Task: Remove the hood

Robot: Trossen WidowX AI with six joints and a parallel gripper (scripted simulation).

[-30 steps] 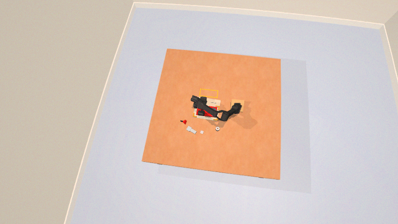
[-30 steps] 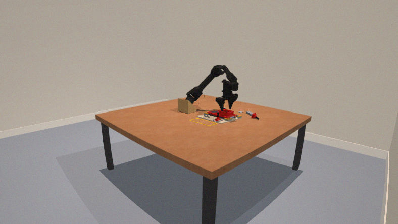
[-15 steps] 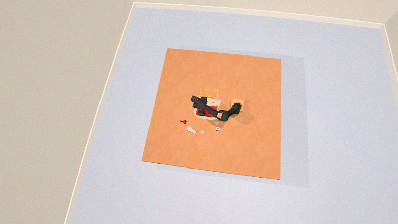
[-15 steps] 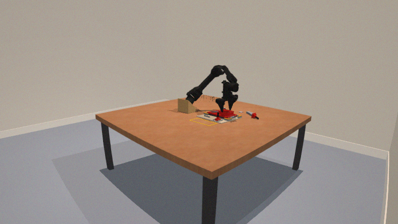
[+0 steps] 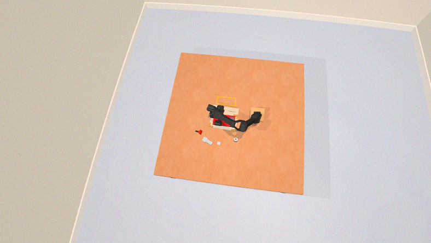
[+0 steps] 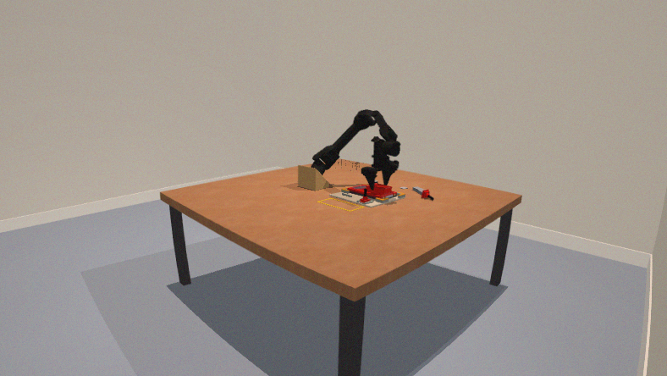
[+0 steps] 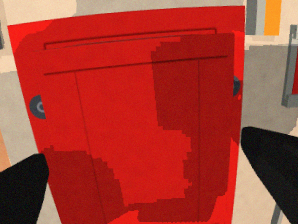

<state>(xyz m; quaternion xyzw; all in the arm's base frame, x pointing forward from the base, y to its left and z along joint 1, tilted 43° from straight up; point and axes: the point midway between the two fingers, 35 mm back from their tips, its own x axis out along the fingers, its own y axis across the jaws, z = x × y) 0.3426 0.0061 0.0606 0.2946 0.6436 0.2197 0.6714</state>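
The toy car's red hood [image 5: 223, 123] [image 6: 384, 190] [image 7: 125, 105] lies on the car, above a cream board [image 5: 233, 106] [image 7: 15, 135]. In the wrist view it fills the middle, with a dark round fastener at each side edge. My gripper [image 5: 219, 115] [image 6: 379, 186] [image 7: 147, 149] is open and empty, low over the car, pointing down. One finger shows beside each long side of the hood; whether either touches it, I cannot tell. The arm hides part of the car from above. The marked area, a yellow outline [image 5: 226, 97] [image 6: 350, 210], is on the table beside the board.
A red lever [image 6: 365, 199] stands upright on the board near the yellow outline. On the car's other side lie a red piece with a black stem [image 5: 199, 132] [image 6: 425, 193], a pale block [image 5: 207, 140], a small white square [image 5: 218, 143] and a white ring [image 5: 236, 139].
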